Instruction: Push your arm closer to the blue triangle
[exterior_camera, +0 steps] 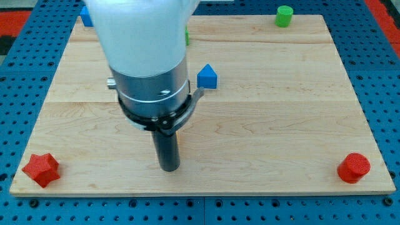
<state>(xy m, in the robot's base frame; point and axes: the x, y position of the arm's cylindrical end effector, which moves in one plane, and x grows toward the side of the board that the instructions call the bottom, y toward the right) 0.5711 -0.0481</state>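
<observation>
Distance remains: my tip [169, 167] rests on the table [281, 125] below and left of the blue triangle [207, 77], apart from it, so closing in is still ahead. My arm hangs upright over the middle-left. My end effector is a bare rod, holding nothing.

Blue block [86, 16] and green block [187, 36] mostly hidden behind the arm [144, 56], shapes unclear.
</observation>
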